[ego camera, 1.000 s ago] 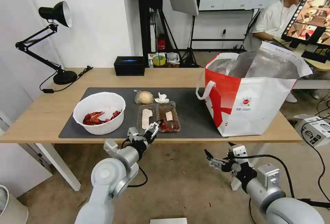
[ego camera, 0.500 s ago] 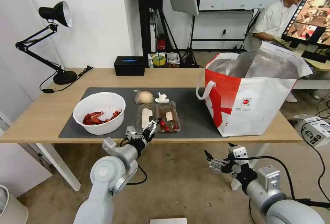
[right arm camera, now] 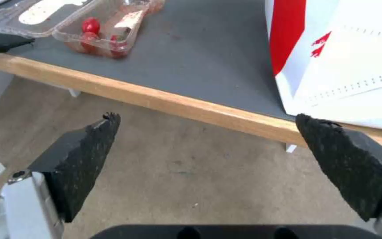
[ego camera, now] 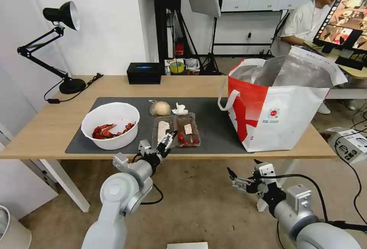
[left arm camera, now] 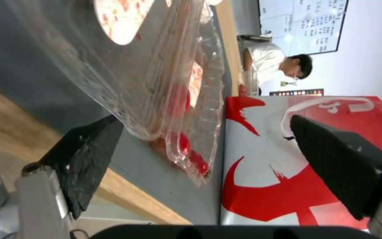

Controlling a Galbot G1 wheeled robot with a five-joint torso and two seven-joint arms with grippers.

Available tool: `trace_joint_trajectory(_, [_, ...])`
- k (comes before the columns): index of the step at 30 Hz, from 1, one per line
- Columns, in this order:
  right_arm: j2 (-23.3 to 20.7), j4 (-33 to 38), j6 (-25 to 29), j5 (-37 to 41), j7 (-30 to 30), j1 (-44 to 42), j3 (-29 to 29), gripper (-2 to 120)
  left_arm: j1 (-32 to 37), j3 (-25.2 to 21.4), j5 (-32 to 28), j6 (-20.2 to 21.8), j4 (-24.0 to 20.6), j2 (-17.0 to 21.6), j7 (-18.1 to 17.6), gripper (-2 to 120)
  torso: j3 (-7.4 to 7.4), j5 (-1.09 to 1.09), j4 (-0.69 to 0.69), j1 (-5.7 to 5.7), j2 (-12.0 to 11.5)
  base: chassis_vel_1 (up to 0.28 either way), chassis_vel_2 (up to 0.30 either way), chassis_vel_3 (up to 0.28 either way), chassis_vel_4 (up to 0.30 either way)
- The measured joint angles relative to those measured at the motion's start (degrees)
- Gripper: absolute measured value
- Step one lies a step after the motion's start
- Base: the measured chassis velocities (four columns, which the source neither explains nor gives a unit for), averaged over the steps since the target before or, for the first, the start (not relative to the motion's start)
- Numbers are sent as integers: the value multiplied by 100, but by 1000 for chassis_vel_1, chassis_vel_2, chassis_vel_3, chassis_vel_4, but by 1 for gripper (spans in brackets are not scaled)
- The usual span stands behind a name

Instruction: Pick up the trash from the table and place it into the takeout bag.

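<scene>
On the table (ego camera: 46,126), the dark mat (ego camera: 218,130) holds a white bowl (ego camera: 111,125) of red shells, a wrapped bun (ego camera: 160,108), a crumpled tissue (ego camera: 179,109) and a clear clamshell tray (ego camera: 176,128) with small red fruits. The takeout bag (ego camera: 281,107) stands open at the right end. My left gripper (ego camera: 168,140) is open at the tray's near edge. In the left wrist view the tray (left arm camera: 156,66) lies between its spread fingers (left arm camera: 89,159), with the bag (left arm camera: 266,186) behind. My right gripper (ego camera: 237,178) hangs open below the table's front edge, facing the tray (right arm camera: 67,20) and bag (right arm camera: 346,66).
A black box (ego camera: 144,73) sits at the table's back edge and a black desk lamp (ego camera: 61,16) at its back left corner. A white box (ego camera: 349,142) lies on the floor to the right. Bare floor spreads below the front edge.
My left gripper has shifted slightly left along the tray's near edge, toward its lid half. The right arm and the things on the table have not moved.
</scene>
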Motion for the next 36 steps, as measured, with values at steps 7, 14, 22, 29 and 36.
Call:
trace_joint_trajectory(7, [31,-13,7,-30,-2,0,-42,100,47,-27,0,-40,-73,10,68,100,0,0,0,0,0,0,0,0,0])
trace_joint_trajectory(14, [42,-13,10,-55,-7,-14,-54,100,80,-57,10,-89,-137,25,163,100,0,0,0,0,0,0,0,0,0])
trace_joint_trajectory(22, [104,51,17,-119,-24,-79,-55,100,73,-166,9,-122,-219,129,253,100,0,0,0,0,0,0,0,0,0])
trace_joint_trajectory(29, [132,58,18,-128,-26,-66,-68,100,85,-205,8,-142,-248,106,358,100,0,0,0,0,0,0,0,0,0])
trace_joint_trajectory(36, [149,63,21,-152,-33,-86,-70,100,60,-186,23,-161,-270,77,421,100,0,0,0,0,0,0,0,0,0])
